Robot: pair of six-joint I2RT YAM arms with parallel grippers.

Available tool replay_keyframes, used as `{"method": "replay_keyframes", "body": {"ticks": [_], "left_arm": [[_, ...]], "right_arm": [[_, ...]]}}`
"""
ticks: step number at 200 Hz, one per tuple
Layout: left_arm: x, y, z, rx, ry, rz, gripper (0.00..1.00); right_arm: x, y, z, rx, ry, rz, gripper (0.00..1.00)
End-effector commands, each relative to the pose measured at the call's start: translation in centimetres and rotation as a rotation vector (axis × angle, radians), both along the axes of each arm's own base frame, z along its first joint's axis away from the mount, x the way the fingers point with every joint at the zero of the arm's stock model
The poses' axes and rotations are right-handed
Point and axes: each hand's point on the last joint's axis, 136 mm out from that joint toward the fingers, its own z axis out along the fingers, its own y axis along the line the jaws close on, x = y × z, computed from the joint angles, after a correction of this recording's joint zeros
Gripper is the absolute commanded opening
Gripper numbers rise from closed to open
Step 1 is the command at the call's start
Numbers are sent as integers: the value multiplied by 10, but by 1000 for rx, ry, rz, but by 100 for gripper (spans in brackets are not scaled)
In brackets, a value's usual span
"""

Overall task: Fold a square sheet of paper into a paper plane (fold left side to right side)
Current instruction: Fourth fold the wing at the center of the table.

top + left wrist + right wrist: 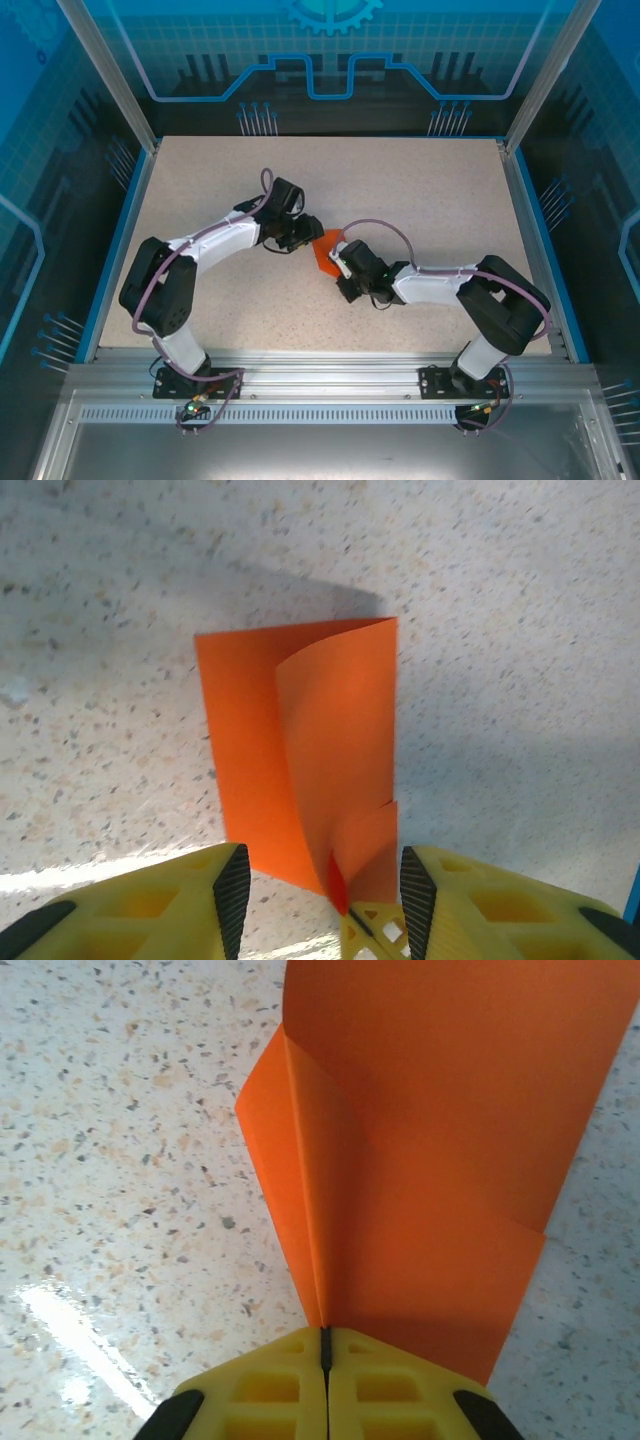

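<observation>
Near the middle of the table (200,180), the left gripper (303,236) stood with its fingers spread. In its wrist view the black pads (232,895) straddled the near edge of the square sheet of paper (250,730) without closing on it. Between the two grippers the sheet lay partly folded, with one layer flat on the table and the other curled up and over it in a soft arc, not yet pressed into a crease. It looked thin, light and limp, likely to buckle or slide under a sideways push and to spring open if let go early. To the right, the right gripper (325,1345) was pressed together on the sheet's edge, seemingly where the raised flap met the lower layer. A hold right at the free edge, followed by a flat press along the fold, seemed safest.
</observation>
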Motion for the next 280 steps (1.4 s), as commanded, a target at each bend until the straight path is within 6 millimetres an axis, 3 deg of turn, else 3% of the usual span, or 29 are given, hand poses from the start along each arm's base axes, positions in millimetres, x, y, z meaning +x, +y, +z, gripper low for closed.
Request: {"method": "replay_keyframes", "body": {"ticks": [1,40,62,89,144,280], "left_arm": [[-12,1,8,-30,-12,-26,48],[-28,9,1,-31,2,-13,47],[-34,11,-8,-35,22,-7,42],[-38,-4,-20,-56,51,-39,35],[-28,-26,-27,-64,56,-63,34],[-16,-34,-63,-30,119,-45,35]], "right_arm": [[2,13,19,91,42,19,4],[3,21,29,200,162,33,3],[5,22,28,257,233,14,1],[7,21,30,314,274,2,0],[11,22,29,395,364,-15,0],[18,13,10,456,499,-102,1]]}}
